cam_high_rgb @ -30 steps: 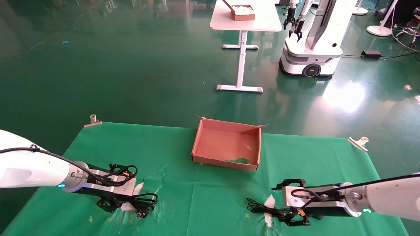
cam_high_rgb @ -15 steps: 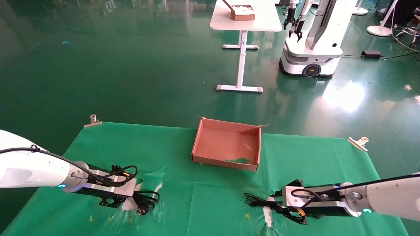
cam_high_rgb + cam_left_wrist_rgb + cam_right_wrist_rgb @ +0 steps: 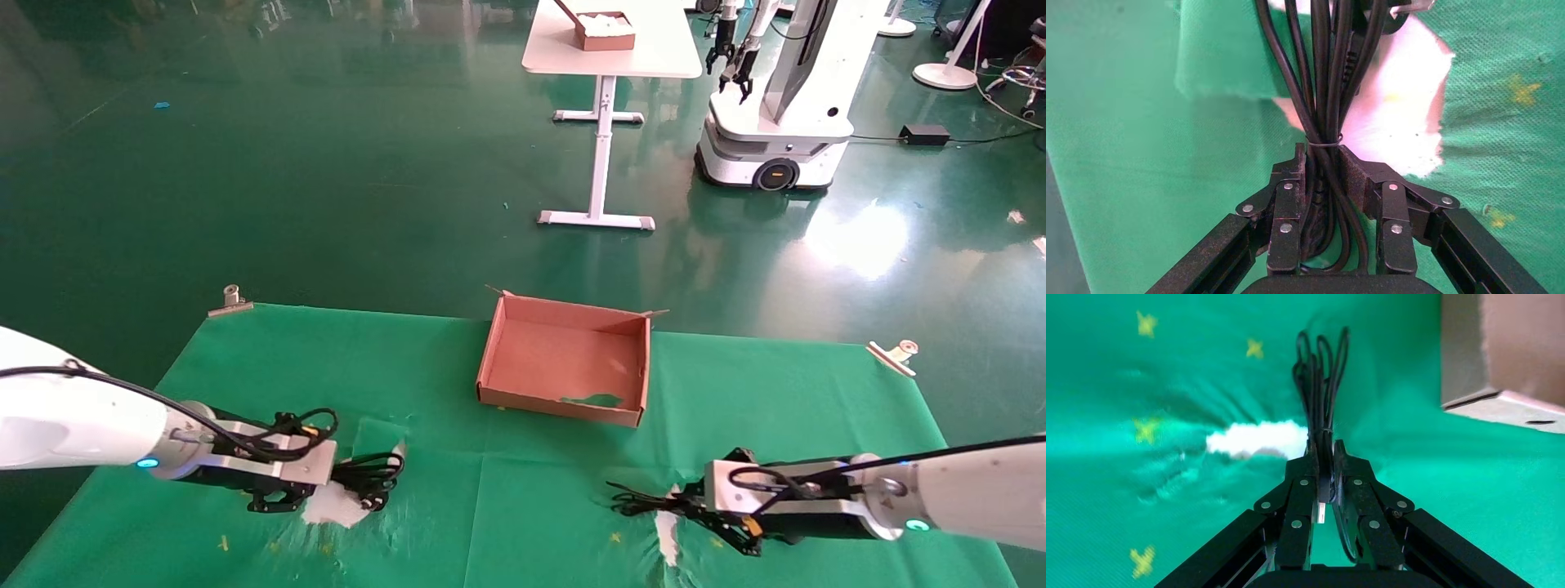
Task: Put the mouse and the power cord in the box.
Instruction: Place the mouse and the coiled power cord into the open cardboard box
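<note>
The power cord (image 3: 372,478), a thick black looped bundle, hangs from my left gripper (image 3: 343,483) low over the front left of the green cloth. Up close, the left gripper (image 3: 1322,156) is shut on the tied power cord (image 3: 1321,79), whose plug (image 3: 1398,11) is at the far end. My right gripper (image 3: 682,504) at the front right is shut on the mouse's thin wire bundle (image 3: 637,500). In the right wrist view that gripper (image 3: 1324,447) pinches the wire loops (image 3: 1321,373); the mouse's body is not clearly seen. The box (image 3: 556,404) stands empty at mid-table and shows as a box corner (image 3: 1499,355).
The green cloth is torn, baring white table under each gripper (image 3: 335,513) (image 3: 666,543). Metal clips (image 3: 231,300) (image 3: 895,355) hold the cloth's far corners. Beyond the table are a white desk (image 3: 613,57) with a smaller box and another robot (image 3: 776,106).
The right gripper's fingers closed from wide open onto the thin wire bundle. The left gripper closed from wide open onto the power cord.
</note>
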You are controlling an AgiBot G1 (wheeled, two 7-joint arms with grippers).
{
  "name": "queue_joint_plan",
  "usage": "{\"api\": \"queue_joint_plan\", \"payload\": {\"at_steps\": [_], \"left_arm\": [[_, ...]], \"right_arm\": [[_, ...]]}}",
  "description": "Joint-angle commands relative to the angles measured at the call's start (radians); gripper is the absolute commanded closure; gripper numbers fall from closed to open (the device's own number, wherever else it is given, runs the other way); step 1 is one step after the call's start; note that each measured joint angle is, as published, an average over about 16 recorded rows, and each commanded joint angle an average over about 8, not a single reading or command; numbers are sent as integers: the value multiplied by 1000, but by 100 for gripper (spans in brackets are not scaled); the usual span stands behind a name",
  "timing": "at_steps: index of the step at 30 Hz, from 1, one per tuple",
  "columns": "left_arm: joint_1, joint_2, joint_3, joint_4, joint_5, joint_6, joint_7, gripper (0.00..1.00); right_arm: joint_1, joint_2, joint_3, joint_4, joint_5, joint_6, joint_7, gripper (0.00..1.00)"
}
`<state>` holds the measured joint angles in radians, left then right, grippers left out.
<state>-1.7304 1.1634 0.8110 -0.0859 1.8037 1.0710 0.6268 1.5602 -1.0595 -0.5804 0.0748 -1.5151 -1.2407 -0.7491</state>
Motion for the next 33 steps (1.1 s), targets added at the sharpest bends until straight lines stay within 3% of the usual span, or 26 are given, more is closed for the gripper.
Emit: {"api": "queue_joint_plan", "payload": {"at_steps": [1,10,16,24,33], "left_arm": [[-8,-11,-10,1,-15,16,-4,100],[-66,-110,-107,9,-157,141,-14,100],[-85,-57,-182,36,-265,80,-98,100],[-129,94,-214,53,-308,-143,-180,100],[-167,159,-206,31,-295,-267,-131,100]], "right_arm": [[-2,9,12,-3,18,-14,2,100],[97,132,75,54,107,-138,49,100],[179,106,98,121,138,-110,95,100],[185,-84,105,86,148,41,94,100],[86,-248,97,-50,130,396,53,98]]}}
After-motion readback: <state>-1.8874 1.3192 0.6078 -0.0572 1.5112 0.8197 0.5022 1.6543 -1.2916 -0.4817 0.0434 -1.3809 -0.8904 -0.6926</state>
